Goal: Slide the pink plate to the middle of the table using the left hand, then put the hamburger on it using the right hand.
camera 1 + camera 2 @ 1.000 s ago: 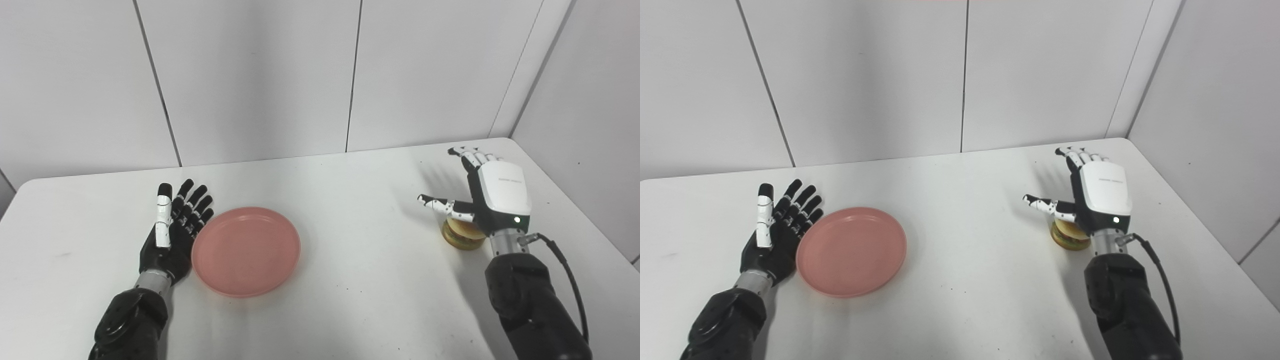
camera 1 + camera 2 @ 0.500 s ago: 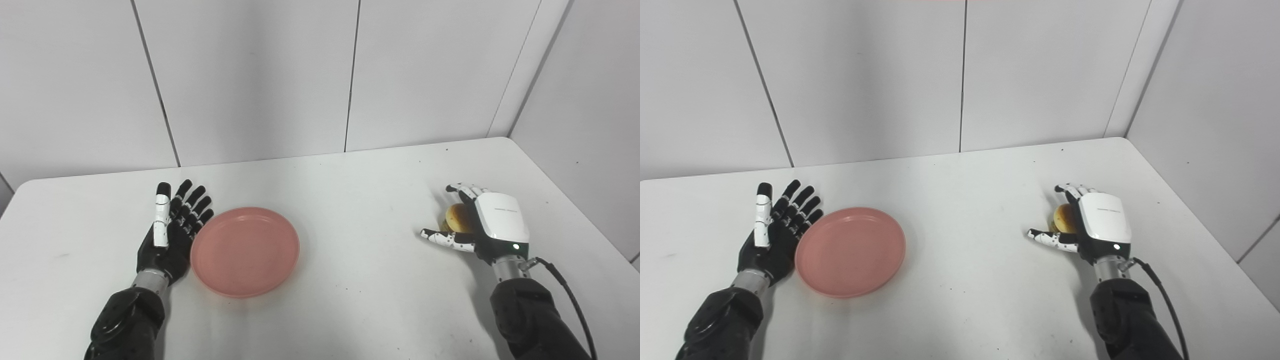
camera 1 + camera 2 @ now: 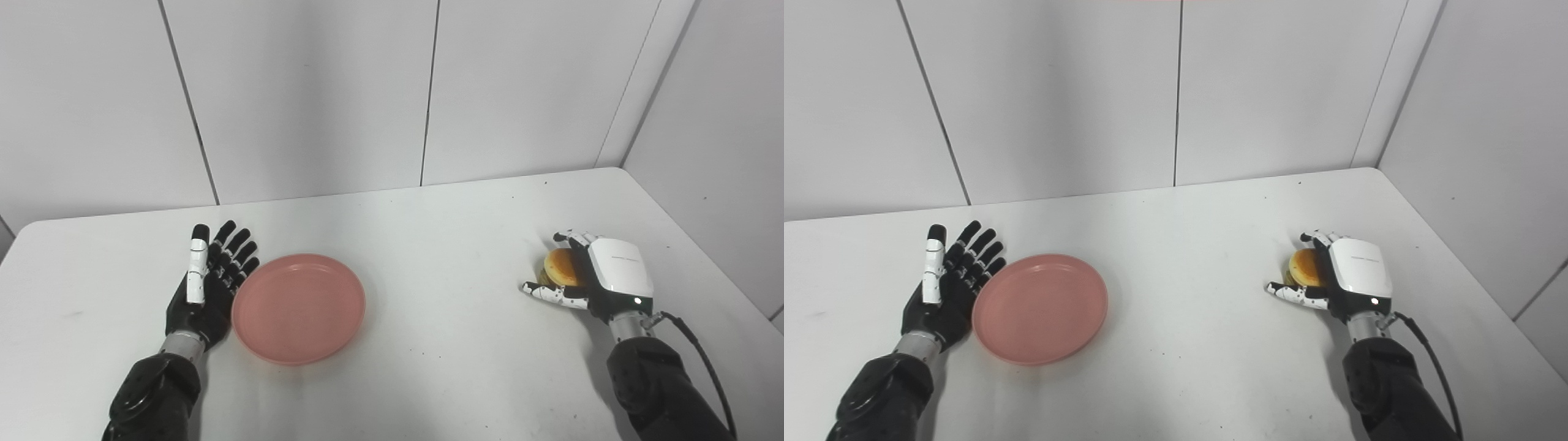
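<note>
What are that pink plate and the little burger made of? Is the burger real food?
The pink plate looks like matte plastic: one even colour, a smooth moulded rim, only a soft sheen. The hamburger is probably a plastic or rubber toy, judging by its smooth, uniform bun; the right hand hides most of it, so I can't be sure.

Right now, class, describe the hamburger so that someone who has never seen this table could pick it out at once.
Start at the white table and go to its right side, near the corner where the walls meet. There the white-backed right hand cups a hamburger, its fingers curled round it. It is small, round and golden-brown, unlike the flat pink plate beside the black left hand.
</note>
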`<act>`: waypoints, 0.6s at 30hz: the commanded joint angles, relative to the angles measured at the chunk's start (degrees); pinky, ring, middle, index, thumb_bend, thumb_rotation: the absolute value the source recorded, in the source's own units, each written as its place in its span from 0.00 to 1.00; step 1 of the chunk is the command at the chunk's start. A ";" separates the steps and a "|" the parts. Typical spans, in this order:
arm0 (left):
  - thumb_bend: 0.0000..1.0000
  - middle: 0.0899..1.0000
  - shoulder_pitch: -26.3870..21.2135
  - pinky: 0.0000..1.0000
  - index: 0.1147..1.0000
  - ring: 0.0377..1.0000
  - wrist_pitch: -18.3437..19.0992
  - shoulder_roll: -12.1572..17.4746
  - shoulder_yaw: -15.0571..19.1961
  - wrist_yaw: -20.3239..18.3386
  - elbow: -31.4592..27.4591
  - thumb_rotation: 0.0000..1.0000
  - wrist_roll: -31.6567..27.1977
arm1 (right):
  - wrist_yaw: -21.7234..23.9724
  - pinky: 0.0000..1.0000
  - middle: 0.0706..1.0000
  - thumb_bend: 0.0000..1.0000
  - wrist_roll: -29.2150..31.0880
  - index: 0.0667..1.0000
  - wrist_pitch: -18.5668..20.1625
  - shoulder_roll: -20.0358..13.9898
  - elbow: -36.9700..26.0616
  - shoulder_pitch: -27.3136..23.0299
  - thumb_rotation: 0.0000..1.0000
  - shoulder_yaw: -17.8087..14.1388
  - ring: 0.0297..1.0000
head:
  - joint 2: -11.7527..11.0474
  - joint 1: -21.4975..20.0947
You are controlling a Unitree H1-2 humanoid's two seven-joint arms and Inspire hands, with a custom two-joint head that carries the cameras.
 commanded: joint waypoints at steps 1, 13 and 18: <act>0.78 0.94 0.97 0.97 0.94 0.95 2.41 0.63 -0.11 1.25 1.10 0.85 1.01 | -2.28 0.82 0.78 0.76 0.73 0.70 -1.77 -1.66 -0.11 -2.23 0.65 -0.39 0.80 | 0.02 0.02; 0.79 0.94 0.09 0.90 0.95 0.95 3.78 1.73 0.40 0.29 1.02 0.87 -0.12 | -22.59 0.23 0.36 0.52 4.16 0.44 -19.95 -1.40 14.77 -5.68 0.18 0.61 0.27 | 0.16 -0.04; 0.78 0.95 0.51 0.91 0.94 0.95 3.56 1.78 0.28 0.44 0.98 0.86 0.01 | -22.78 0.19 0.30 0.51 5.21 0.43 -20.94 -1.24 14.63 -5.17 0.17 0.88 0.23 | 0.29 -0.06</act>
